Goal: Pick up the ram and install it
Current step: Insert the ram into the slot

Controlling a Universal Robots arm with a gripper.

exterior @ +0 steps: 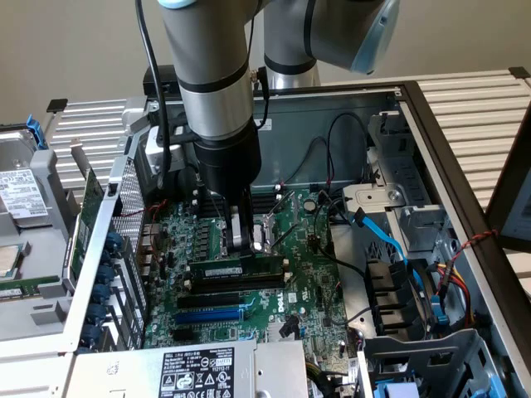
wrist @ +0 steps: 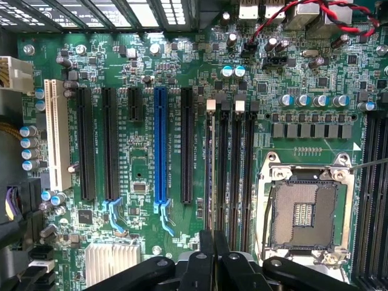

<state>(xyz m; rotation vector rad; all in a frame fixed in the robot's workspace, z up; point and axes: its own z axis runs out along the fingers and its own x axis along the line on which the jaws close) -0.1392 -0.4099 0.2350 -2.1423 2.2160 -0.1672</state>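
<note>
The ram point(exterior: 236, 269) is a thin dark-green stick with a pale label. It stands on edge in a black memory slot on the motherboard point(exterior: 307, 274). In the wrist view the ram point(wrist: 209, 170) shows edge-on, beside empty black slots point(wrist: 235, 170) with white end clips. My gripper point(exterior: 241, 242) hangs straight down from the arm, its fingers shut together just over the ram's middle. The black fingers point(wrist: 206, 248) meet in a narrow seam over the ram's middle, where my gripper point(wrist: 213, 239) is shut. Whether the tips touch the ram I cannot tell.
An open CPU socket point(wrist: 303, 212) lies beside the memory slots. A blue slot point(wrist: 160, 145) and black expansion slots sit on the other side. Red and black wires point(wrist: 303, 15) cross one board corner. Blue cables point(exterior: 390, 240) and drive cages crowd the exterior view's right; case walls surround the board.
</note>
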